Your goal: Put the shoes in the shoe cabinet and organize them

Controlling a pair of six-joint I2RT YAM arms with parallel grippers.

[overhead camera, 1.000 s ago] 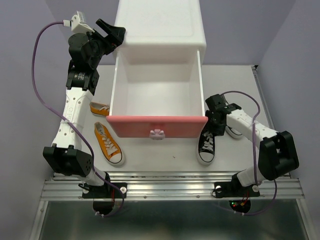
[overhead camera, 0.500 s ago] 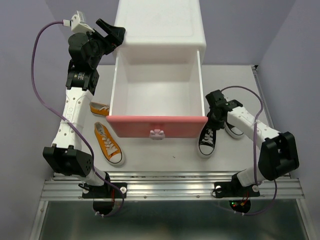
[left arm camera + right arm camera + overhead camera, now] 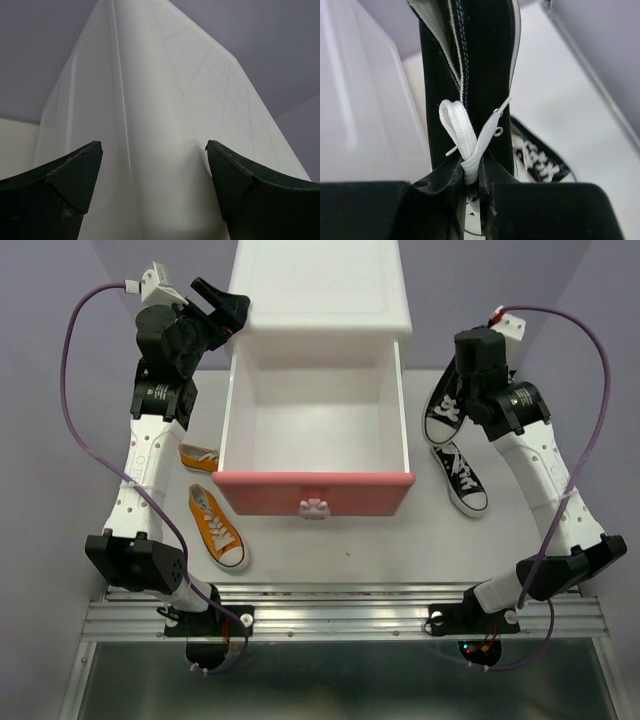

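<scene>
Aloft, the right tool [image 3: 475, 186] clamps a black sneaker [image 3: 443, 412] beside the open pink drawer [image 3: 315, 490]; the left tool [image 3: 154, 172] gapes wide at a corner of the shoe cabinet [image 3: 150, 100].

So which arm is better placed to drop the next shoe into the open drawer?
Right. The right fingers grip a black shoe raised beside the drawer; the left fingers are empty, spread by the cabinet.

**Top view:** bright, even light from above. The cabinet [image 3: 320, 290] top is nearly washed out, with soft shadow on the table [image 3: 350, 552] under its drawer [image 3: 313, 492].

**Left wrist view:** pale glare streaks run down the cabinet corner; the left fingers [image 3: 50, 195] are dark.

**Right wrist view:** the shoe [image 3: 485, 60] and lace [image 3: 465, 125] are sharp, the cabinet beside them is blurred, and the right fingers [image 3: 550, 212] are featureless black.
</scene>
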